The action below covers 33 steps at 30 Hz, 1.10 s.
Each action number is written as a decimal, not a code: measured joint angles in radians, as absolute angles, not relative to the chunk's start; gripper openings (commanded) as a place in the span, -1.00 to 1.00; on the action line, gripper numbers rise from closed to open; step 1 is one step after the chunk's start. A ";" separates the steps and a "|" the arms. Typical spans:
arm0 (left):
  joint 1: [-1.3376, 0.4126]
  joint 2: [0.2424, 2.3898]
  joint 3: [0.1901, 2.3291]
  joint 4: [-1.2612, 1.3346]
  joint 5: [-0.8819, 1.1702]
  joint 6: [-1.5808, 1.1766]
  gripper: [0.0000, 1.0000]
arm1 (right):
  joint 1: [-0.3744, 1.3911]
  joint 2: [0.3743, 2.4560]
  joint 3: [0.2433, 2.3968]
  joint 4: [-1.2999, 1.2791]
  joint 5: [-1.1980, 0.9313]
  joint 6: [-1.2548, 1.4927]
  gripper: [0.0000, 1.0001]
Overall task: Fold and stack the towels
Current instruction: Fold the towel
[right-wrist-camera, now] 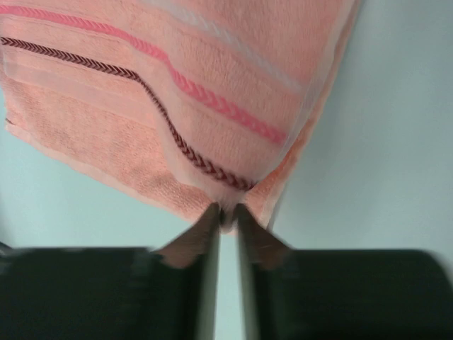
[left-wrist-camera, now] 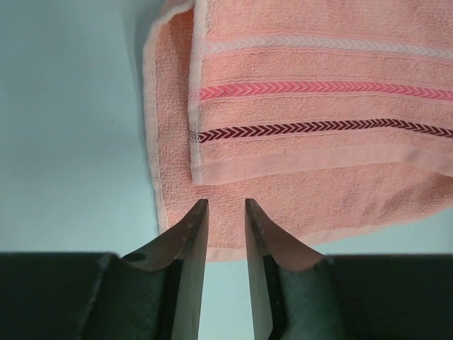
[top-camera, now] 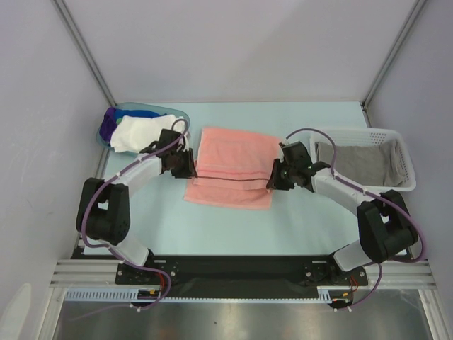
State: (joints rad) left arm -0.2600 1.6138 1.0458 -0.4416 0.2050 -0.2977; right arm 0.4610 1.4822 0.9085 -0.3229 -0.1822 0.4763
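Top view first: your salmon towel (top-camera: 233, 166) lay folded in the middle of the table (top-camera: 233, 227), upper layer set back so the lower one showed at 6 o'clock. The left gripper (top-camera: 185, 164) sat at its 9 o'clock edge, the right gripper (top-camera: 272, 180) at about 4 o'clock. The blue tub (top-camera: 177, 113) with a white towel (top-camera: 138, 131) and a purple towel (top-camera: 107, 124) was out at 10 o'clock, the mesh basket (top-camera: 396, 138) with a grey towel (top-camera: 361, 163) at 3 o'clock.

Left wrist: the jaws stood apart over the towel's near hem, gripping nothing.

Right wrist: the jaws were almost together, nipping a puckered corner, and the dark chevron stripe bent down towards the tips.

My read for you: this was light, floppy terry that drapes and drags rather than slides. The layers would shift under a one-sided pull, so you'd want both corners of one short edge, pinching through every layer.
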 measured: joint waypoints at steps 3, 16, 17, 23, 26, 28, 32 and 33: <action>-0.260 1.613 1.025 -0.425 0.200 -0.320 -0.26 | 0.461 1.483 0.878 -0.322 -0.169 0.481 -0.22; -0.260 1.602 0.955 -0.330 0.113 -0.471 -0.35 | 0.441 1.432 0.770 -0.281 -0.044 0.524 -0.09; -0.260 1.603 0.955 -0.324 0.109 -0.474 -0.35 | 0.437 1.422 0.760 -0.277 -0.038 0.529 -0.08; -0.260 1.607 0.953 -0.297 0.099 -0.497 -0.35 | 0.410 1.391 0.725 -0.236 -0.030 0.549 -0.07; -0.260 1.615 0.950 -0.283 0.100 -0.501 -0.36 | 0.406 1.391 0.716 -0.212 -0.030 0.552 -0.07; -0.261 1.626 0.950 -0.274 0.099 -0.506 -0.35 | 0.405 1.393 0.715 -0.198 -0.032 0.556 -0.08; -0.266 1.644 0.942 -0.265 0.089 -0.509 -0.34 | 0.405 1.401 0.711 -0.171 -0.035 0.564 -0.08; -0.268 1.646 0.938 -0.264 0.088 -0.509 -0.33 | 0.405 1.404 0.709 -0.163 -0.035 0.566 -0.08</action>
